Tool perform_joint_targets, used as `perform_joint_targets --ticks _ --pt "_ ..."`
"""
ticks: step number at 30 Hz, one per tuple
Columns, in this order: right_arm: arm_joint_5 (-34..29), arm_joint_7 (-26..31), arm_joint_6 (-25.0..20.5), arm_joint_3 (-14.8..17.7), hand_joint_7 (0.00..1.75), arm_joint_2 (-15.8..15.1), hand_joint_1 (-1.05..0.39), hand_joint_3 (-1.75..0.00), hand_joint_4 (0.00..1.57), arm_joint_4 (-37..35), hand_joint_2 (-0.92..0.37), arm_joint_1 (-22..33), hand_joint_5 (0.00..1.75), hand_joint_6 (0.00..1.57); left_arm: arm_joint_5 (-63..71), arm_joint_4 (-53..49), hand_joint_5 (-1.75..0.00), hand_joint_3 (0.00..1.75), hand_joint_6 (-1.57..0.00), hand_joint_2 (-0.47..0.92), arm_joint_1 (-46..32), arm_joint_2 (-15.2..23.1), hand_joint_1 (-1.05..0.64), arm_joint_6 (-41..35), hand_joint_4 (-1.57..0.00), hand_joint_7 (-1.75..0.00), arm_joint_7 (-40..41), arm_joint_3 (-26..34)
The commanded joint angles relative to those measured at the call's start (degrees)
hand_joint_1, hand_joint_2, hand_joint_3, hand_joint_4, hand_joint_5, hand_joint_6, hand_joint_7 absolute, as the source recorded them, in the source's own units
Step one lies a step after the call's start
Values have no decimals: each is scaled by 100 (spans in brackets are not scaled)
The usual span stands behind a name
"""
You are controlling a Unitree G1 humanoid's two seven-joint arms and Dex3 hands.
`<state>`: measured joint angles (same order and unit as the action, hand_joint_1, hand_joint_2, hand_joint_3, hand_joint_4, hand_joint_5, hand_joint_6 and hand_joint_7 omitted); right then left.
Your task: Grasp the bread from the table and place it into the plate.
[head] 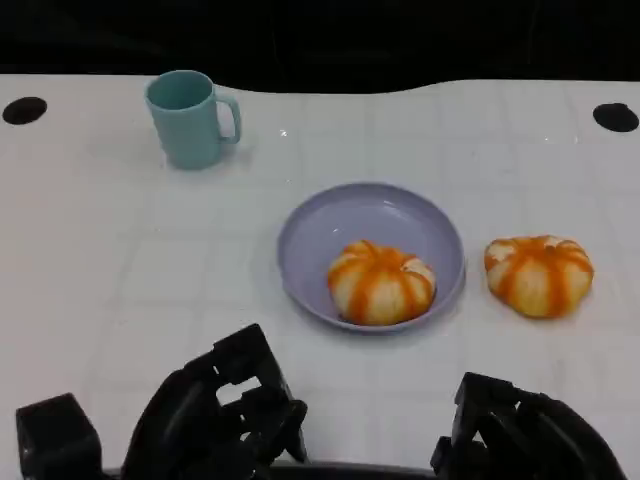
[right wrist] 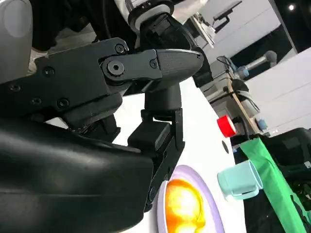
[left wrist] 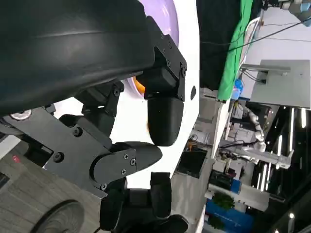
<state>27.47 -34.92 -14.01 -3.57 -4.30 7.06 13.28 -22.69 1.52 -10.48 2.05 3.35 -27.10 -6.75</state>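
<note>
One orange-striped bread roll (head: 380, 282) lies in the lavender plate (head: 340, 225) at the middle of the table. A second striped bread roll (head: 538, 274) sits on the white table just right of the plate. My left hand (head: 215, 420) is low at the near edge, left of the plate, fingers nearly closed and holding nothing. My right hand (head: 520, 440) is at the near right, below the loose roll, also holding nothing. The right wrist view looks past that hand's fingers (right wrist: 160, 97) to the plated roll (right wrist: 183, 206). In the left wrist view, a sliver of the plate (left wrist: 169, 19) appears behind the fingers (left wrist: 164, 119).
A teal mug (head: 190, 118) stands at the far left, also seen in the right wrist view as the mug (right wrist: 239, 180). Black round marks (head: 24, 110) sit at the table's far corners. White table surface lies between my hands and the plate.
</note>
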Motion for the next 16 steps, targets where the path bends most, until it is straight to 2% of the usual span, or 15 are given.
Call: perform_joint_targets --ticks 1,16 --pt "50 -1 49 95 139 -73 -71 -25 87 39 -92 51 161 77 28 -80 -175 85 -55 49 -57 46 -27 2 -77 -175 -117 45" --pt "70 -96 198 144 143 -73 -70 -27 85 -113 -92 36 163 74 49 -144 -175 88 -55 46 -61 59 -26 -29 -76 -175 -196 77"
